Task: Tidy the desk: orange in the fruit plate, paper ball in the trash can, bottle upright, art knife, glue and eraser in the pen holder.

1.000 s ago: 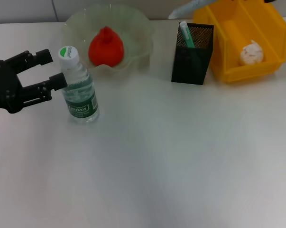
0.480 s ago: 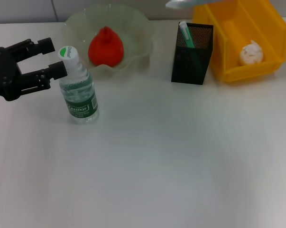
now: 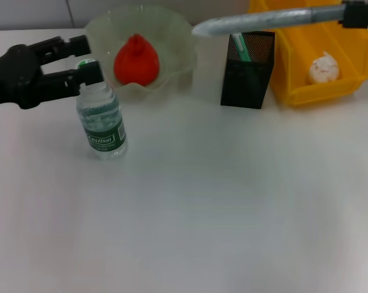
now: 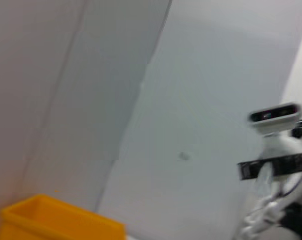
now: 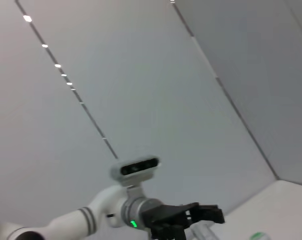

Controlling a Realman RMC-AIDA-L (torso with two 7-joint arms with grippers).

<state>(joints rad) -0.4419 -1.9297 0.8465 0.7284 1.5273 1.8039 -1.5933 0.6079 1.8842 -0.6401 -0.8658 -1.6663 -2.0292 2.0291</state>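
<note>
The cap of the bottle (image 3: pixel 102 119) is largely covered in the head view by the left pincer (image 3: pixel 87 58), whose arm is cut off at the picture's left edge. The grey object (image 3: pixel 266 19) reaching across the pen holder (image 3: pixel 248 73) is blurred, and what carries it is cut at the right edge. The trash can (image 4: pixel 58 220) is cropped in the left wrist view, and what stands inside the pen holder is mostly hidden by its mesh.

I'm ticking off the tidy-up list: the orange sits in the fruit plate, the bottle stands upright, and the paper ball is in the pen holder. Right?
Not quite. The head view shows the paper ball lying in the yellow trash can, not the pen holder. The orange does sit in the fruit plate, and the bottle stands upright.
</note>
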